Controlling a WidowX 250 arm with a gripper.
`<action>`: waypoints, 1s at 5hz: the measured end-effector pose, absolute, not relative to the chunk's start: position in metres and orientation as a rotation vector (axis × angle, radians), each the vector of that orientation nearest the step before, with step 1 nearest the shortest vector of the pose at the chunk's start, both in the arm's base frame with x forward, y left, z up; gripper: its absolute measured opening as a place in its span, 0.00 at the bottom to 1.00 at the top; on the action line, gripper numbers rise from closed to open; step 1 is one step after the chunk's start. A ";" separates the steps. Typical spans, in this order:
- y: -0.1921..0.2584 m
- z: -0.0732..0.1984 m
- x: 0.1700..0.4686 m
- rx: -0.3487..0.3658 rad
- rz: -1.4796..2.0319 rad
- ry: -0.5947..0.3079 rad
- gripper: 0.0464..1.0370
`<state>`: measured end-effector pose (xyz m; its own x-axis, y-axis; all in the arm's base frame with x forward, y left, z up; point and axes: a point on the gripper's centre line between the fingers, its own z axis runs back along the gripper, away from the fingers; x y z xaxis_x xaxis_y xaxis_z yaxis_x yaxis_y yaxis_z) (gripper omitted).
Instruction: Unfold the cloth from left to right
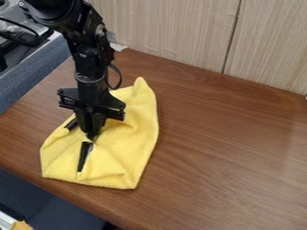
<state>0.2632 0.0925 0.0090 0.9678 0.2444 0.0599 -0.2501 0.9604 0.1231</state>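
The black gripper (91, 134) hangs down over the left part of the table, its lower end at the middle of the yellow cloth (139, 128). The cloth lies crumpled and partly folded, with one corner pointing up toward the wall and a wide lower edge near the table's front. Creases gather around the gripper's lower end. A narrow black piece (83, 156) shows against the cloth just below the gripper, and another short dark piece shows at its left. The arm covers part of the cloth's upper left side.
The brown wooden table (234, 152) extends to the right of the cloth. A light wood-panelled wall (174, 29) rises along its back edge. Grey-blue padding (36, 69) and dark equipment with cables are at the upper left. The table's front edge runs close below the cloth.
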 end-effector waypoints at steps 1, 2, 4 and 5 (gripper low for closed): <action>0.092 0.008 0.262 0.127 0.251 -0.041 0.02; 0.091 0.015 0.263 0.112 0.258 -0.055 0.01; 0.063 0.060 0.280 0.040 0.222 -0.159 0.01; 0.025 0.075 0.290 -0.022 0.141 -0.207 0.01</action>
